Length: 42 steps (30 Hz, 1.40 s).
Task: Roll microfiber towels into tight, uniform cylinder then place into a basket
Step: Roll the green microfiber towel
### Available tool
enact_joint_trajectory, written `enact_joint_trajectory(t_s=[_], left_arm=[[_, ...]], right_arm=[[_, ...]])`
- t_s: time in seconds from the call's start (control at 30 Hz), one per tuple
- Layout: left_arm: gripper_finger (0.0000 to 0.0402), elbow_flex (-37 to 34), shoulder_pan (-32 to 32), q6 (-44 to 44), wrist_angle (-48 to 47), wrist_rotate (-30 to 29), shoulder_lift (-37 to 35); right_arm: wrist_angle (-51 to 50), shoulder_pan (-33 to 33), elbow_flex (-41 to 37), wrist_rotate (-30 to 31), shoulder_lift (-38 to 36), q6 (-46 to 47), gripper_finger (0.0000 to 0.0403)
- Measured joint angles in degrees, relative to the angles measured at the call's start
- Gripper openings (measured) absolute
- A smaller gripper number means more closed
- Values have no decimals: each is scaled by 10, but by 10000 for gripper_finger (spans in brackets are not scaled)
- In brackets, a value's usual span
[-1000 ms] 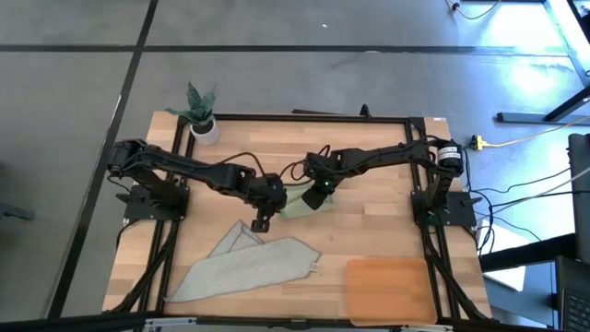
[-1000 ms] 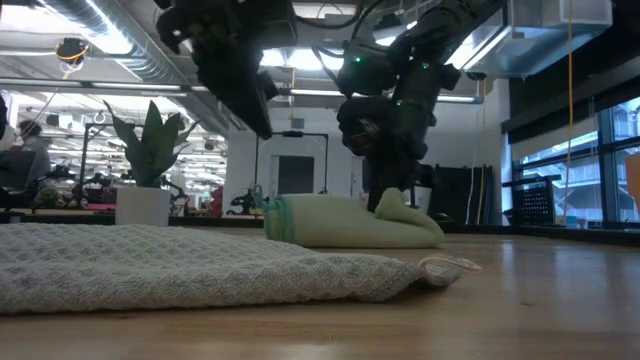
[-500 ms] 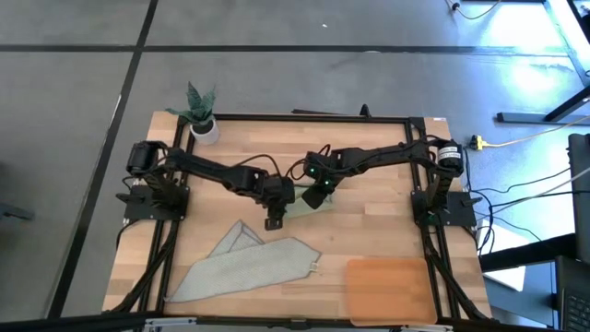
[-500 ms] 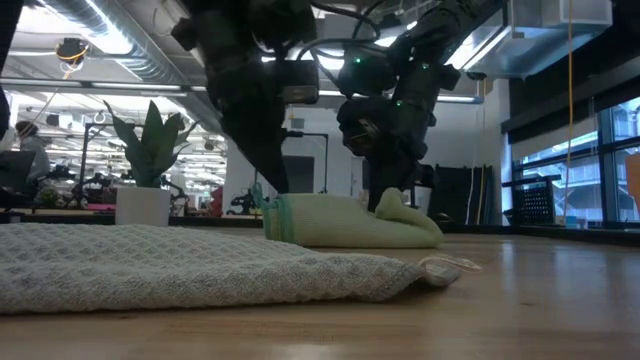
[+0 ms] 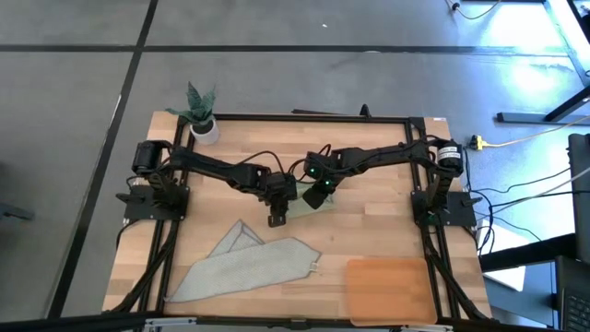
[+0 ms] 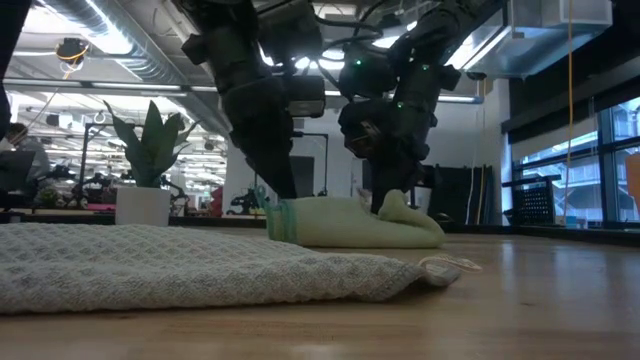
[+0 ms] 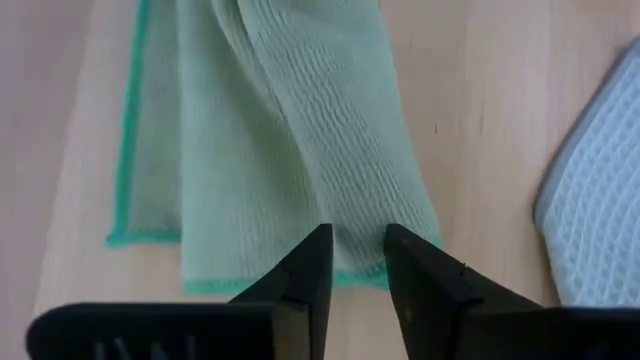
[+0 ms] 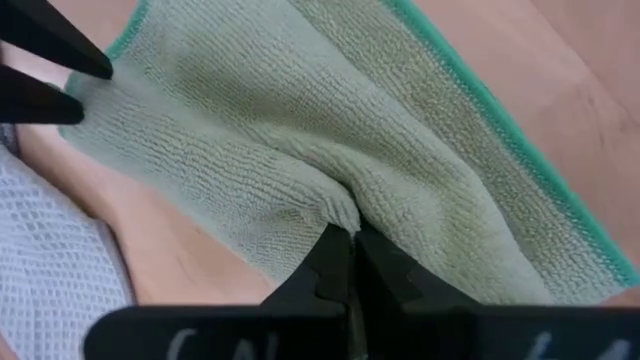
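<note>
The pale green towel point(image 5: 300, 207) lies mid-table, folded into a narrow, thick band point(image 6: 345, 222). My right gripper point(image 8: 350, 248) is shut on it near its right part point(image 5: 318, 196). My left gripper point(image 7: 355, 250) points down, open by a narrow gap, with its tips over the band's left end edge point(image 6: 278, 212). In the right wrist view its two fingers point(image 8: 55, 75) stand apart at that end. The grey towel point(image 5: 249, 263) lies spread flat toward the near edge. The orange-brown basket point(image 5: 387, 290) sits at the near right. My right gripper pinches a raised fold of the green towel point(image 8: 335, 205) between its two fingers, slanting down from above. The cloth puckers up at the fingertips, and the rest of the band lies on the table. Whether my left gripper's tips touch the towel's end edge point(image 7: 350, 272), I cannot tell.
A small potted plant point(image 5: 200, 115) stands at the far left corner. Bare wood shows between the green towel and the basket and along the table's far side. The grey towel's corner point(image 7: 600, 200) lies close beside my left gripper.
My left gripper has come down and moved toward the table's right, from beside the green towel to over its left end. The towel and my right gripper have stayed where they were.
</note>
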Motion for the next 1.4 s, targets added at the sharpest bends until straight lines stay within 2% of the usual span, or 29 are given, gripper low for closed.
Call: enact_joint_trajectory(t_s=[0.23, 0.4, 0.7, 0.8, 0.97, 1.2, 1.4], left_arm=[[89, 0, 1, -2, 4, 6, 0], [86, 0, -1, -2, 13, 44, 17], [84, -1, -4, 3, 11, 40, 40], [68, -1, -4, 19, 12, 39, 40], [7, -1, -4, 31, 12, 39, 40], [1, -1, 4, 48, 1, 47, 32], [0, -1, 16, 68, -36, 47, -11]], right_arm=[[0, 0, 0, 0, 0, 0, 6], [-4, 0, 0, 1, 0, 7, 6], [-3, 0, 0, 0, 0, 8, 6], [-3, 0, 0, 0, 0, 8, 6], [-3, 0, 1, 0, 0, 8, 6], [-5, 0, 1, -7, -3, 8, 6], [-20, 2, 1, -19, -22, 12, 6]])
